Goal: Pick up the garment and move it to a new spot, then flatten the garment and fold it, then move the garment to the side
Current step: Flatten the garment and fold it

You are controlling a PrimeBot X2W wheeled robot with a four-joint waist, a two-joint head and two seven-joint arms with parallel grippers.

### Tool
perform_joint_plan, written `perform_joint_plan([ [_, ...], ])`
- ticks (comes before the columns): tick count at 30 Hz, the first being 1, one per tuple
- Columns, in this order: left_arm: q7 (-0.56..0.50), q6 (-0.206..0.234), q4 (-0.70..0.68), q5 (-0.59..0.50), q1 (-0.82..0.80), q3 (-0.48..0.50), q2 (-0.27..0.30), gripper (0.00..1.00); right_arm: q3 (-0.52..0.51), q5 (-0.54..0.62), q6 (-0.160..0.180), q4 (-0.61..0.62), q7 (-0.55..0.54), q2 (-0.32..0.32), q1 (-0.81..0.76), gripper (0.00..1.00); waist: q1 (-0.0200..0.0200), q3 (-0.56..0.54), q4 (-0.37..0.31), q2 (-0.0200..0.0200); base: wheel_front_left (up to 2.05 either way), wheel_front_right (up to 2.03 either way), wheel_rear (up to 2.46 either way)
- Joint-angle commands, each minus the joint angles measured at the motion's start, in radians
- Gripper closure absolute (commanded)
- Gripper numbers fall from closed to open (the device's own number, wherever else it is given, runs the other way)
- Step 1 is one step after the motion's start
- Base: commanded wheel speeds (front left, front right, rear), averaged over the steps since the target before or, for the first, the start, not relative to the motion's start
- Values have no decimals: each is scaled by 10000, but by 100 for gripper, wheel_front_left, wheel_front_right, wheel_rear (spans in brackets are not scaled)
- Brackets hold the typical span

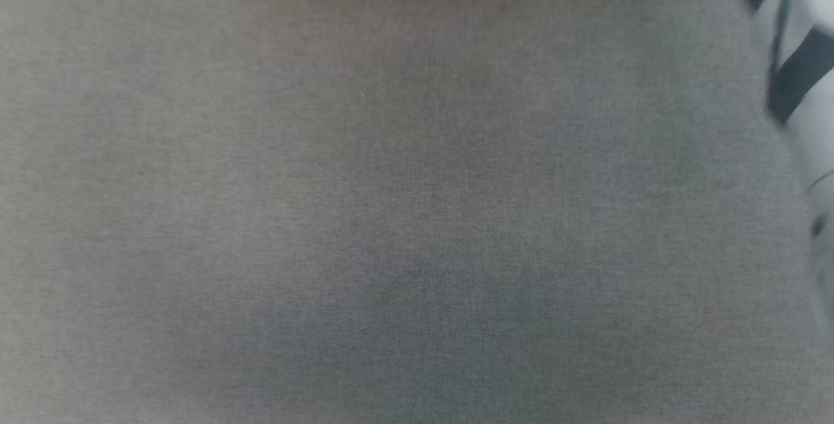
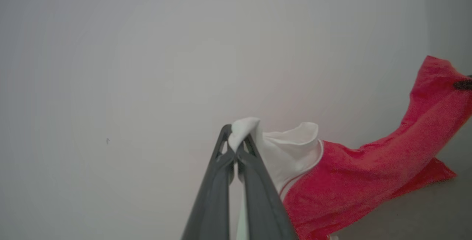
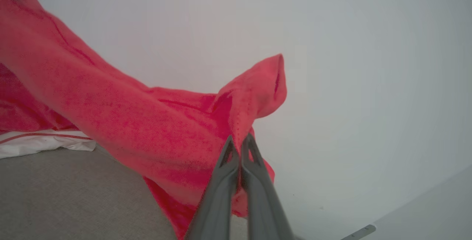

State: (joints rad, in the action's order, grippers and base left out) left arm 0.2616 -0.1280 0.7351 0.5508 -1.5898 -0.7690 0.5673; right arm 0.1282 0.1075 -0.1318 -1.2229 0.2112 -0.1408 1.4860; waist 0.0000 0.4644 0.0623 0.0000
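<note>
Left tool (image 2: 236,140): its fingers are pressing fully together, pinching the tip of a white sleeve (image 2: 291,148).
Right tool (image 3: 239,142): it is clamping tight on a red edge of the cloth, and a fold is sticking up past its tips.
Garment (image 2: 368,166): it is stretching in a sagging band from one tool to the other, held up in front of a pale wall (image 2: 147,48).
Look: the body is showing bright red with a soft nap. The sleeve is puffing open at its cuff, and thin red-and-white trim is running along its seam.
Where: most of it is hanging in the air. From the right wrist, a white, red-striped part is lying on the surface (image 3: 55,195).
Surface: grey woven cloth is spreading wide below the head camera, slightly blurred.
Arm (image 1: 808,53): pale with dark bands, it is showing blurred at the head view's right edge.
</note>
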Motion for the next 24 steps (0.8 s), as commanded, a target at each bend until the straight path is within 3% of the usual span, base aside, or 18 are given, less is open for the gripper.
perform_joint_plan([
  [1,-185,-14,-242,767,628,-513,69,100,3,-501,22,-208,-136,204,-477,100,0,-448,201,0,0,0,0],
  [8,-1877,-14,-2203,3658,2740,-2570,1273,100,1337,-1943,22,-398,-433,344,-2114,100,0,-1360,356,0,0,0,0],
  [15,-2722,18,-3910,5003,4606,-3351,2416,100,3060,-4201,20,1057,-995,-307,-4261,100,0,-2007,368,0,0,0,0],
  [19,-3050,582,-5027,5523,5731,-3619,2952,100,3958,-5654,20,2884,-1651,-1335,-5720,100,0,-2262,327,0,0,0,0],
  [24,-3010,1595,-6638,6069,7191,-3866,3561,100,4414,-7039,20,5317,-2343,-2797,-7590,100,0,-2437,268,0,0,0,0],
])
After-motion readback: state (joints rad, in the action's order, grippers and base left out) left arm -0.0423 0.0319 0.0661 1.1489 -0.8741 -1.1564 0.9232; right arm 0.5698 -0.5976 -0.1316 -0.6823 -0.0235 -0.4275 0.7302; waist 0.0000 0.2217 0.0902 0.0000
